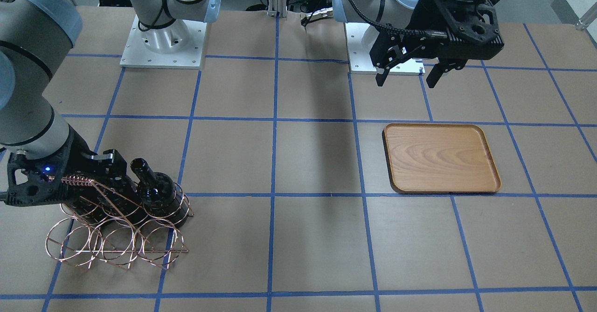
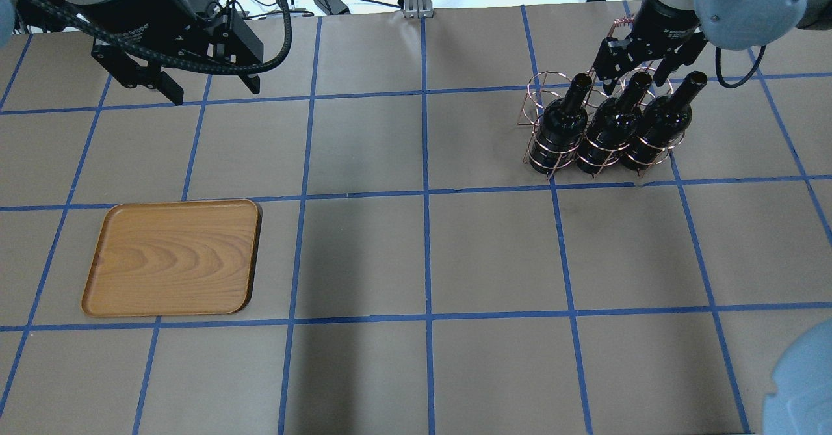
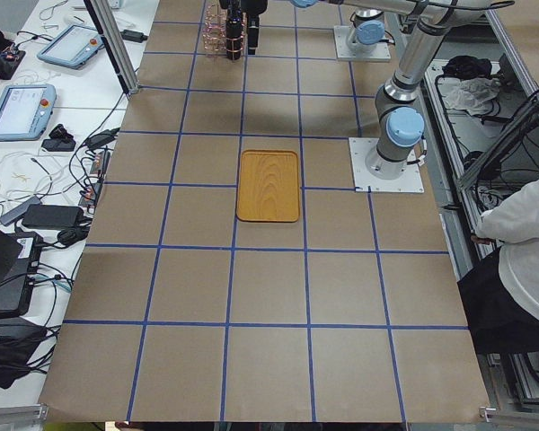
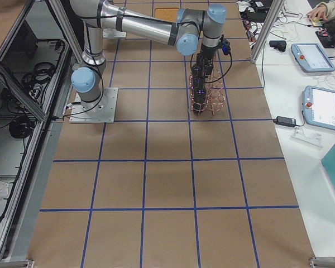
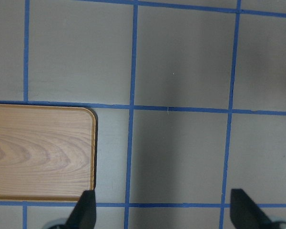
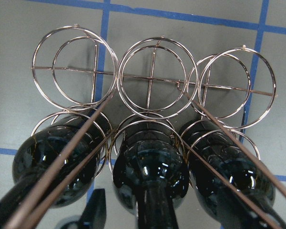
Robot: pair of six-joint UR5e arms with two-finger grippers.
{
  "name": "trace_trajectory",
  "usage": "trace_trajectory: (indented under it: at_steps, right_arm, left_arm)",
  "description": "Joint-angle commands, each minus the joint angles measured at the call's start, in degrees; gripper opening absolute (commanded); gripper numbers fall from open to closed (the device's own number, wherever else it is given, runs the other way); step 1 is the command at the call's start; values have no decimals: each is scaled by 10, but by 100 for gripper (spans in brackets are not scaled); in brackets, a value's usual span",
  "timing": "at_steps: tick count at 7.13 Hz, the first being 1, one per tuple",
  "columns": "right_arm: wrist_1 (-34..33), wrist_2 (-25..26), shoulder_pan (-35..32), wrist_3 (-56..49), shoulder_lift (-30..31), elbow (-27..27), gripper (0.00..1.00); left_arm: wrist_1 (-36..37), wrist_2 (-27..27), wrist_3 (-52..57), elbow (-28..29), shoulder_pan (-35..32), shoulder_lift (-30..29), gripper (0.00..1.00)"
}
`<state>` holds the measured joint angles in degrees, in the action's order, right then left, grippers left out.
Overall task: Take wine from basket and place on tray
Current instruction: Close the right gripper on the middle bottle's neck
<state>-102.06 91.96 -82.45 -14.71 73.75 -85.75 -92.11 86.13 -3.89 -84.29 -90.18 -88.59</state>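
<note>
Three dark wine bottles stand in the copper wire basket [image 2: 541, 84] at the far right: left [image 2: 559, 129], middle [image 2: 608, 126] and right [image 2: 656, 123]. My right gripper [image 2: 637, 71] is open at the necks, with its jaws on either side of the middle bottle's neck. In the right wrist view one finger [image 6: 96, 212] stands apart from that neck [image 6: 155, 210]; the other finger is hidden. My left gripper [image 2: 211, 89] is open and empty, high above the table beyond the wooden tray [image 2: 172, 256]. The tray is bare, and its corner shows in the left wrist view [image 5: 38, 152].
The brown table is marked with a blue tape grid. The basket's row of rings on the far side from me [image 6: 152, 78] holds no bottles. In the front-facing view the right arm covers part of the basket [image 1: 116, 244]. An operator desk with tablets runs along one long side of the table.
</note>
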Motion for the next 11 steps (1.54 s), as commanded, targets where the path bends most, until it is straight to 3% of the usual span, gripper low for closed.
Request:
trace_trajectory:
  at_steps: [1,6,8,11]
  right_arm:
    - [15,1,0,0,5,1,82]
    - [9,-4,2,20,5,-20,78]
    - [9,0,2,17,5,-20,52]
    - [18,-4,3,20,6,-19,47]
  left_arm:
    - [1,0,0,0,0,0,100]
    - [1,0,-1,0,0,0,100]
    - [1,0,-1,0,0,-1,100]
    - [3,0,-1,0,0,-2,100]
